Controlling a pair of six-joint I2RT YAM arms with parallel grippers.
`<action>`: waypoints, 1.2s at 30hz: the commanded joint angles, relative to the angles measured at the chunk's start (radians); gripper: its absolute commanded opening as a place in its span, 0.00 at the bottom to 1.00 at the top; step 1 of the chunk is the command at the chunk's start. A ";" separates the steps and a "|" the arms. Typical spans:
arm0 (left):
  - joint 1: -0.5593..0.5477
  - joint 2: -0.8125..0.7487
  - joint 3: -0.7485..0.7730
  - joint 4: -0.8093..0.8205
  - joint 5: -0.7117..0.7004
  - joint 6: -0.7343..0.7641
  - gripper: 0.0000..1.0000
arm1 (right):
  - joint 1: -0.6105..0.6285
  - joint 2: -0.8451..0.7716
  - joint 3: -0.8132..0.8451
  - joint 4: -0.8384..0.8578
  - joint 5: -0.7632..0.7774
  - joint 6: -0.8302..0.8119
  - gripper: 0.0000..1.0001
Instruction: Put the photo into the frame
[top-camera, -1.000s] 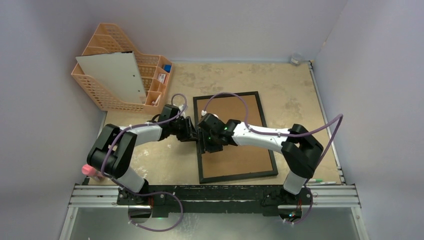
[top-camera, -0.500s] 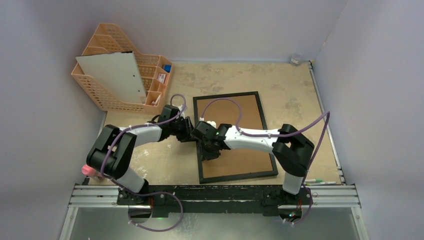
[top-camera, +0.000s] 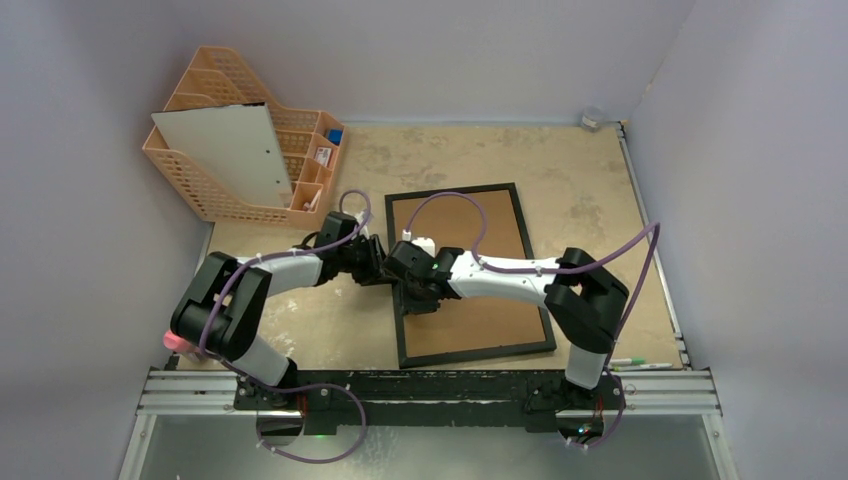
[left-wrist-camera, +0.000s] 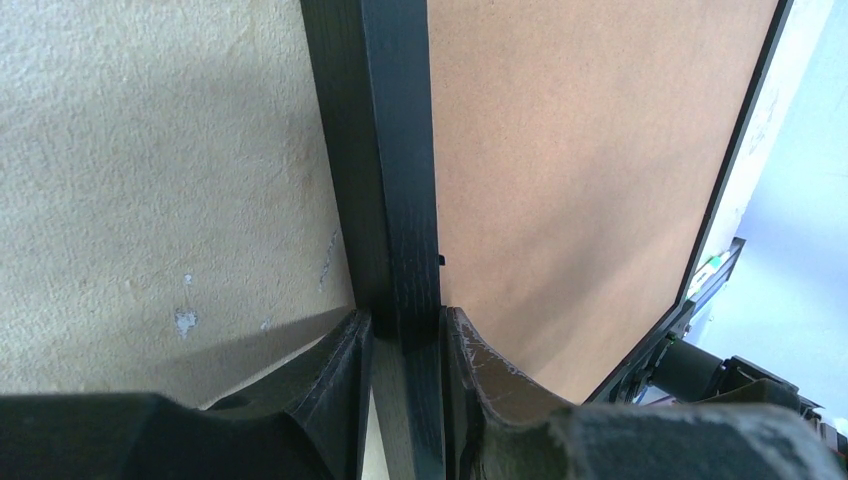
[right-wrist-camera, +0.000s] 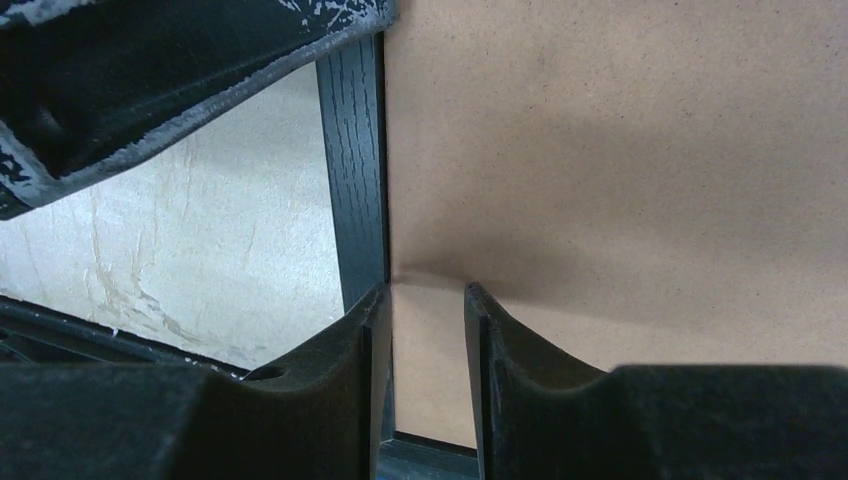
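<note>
With your left gripper (left-wrist-camera: 405, 325) pinching the frame's (left-wrist-camera: 395, 150) edge, work the backing board (right-wrist-camera: 620, 150) up gently just inside it; your right gripper (right-wrist-camera: 425, 300) stands narrow there, hold unclear.

Orange basket organiser (top-camera: 196, 183) holds a white board (top-camera: 226, 152).

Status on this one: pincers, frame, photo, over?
Left pincer clamped on frame edge. Right pincer closing over backing board. Photo not in view. Nothing blocking.
</note>
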 joint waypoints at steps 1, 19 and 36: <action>-0.009 -0.022 -0.029 -0.064 -0.004 0.008 0.03 | 0.020 0.005 0.043 -0.009 0.041 0.006 0.35; -0.008 -0.016 -0.032 -0.068 -0.017 0.012 0.03 | 0.034 0.058 0.059 -0.083 0.047 -0.003 0.20; -0.007 -0.009 -0.018 -0.137 -0.089 0.026 0.03 | 0.036 0.036 -0.064 -0.094 -0.001 -0.045 0.00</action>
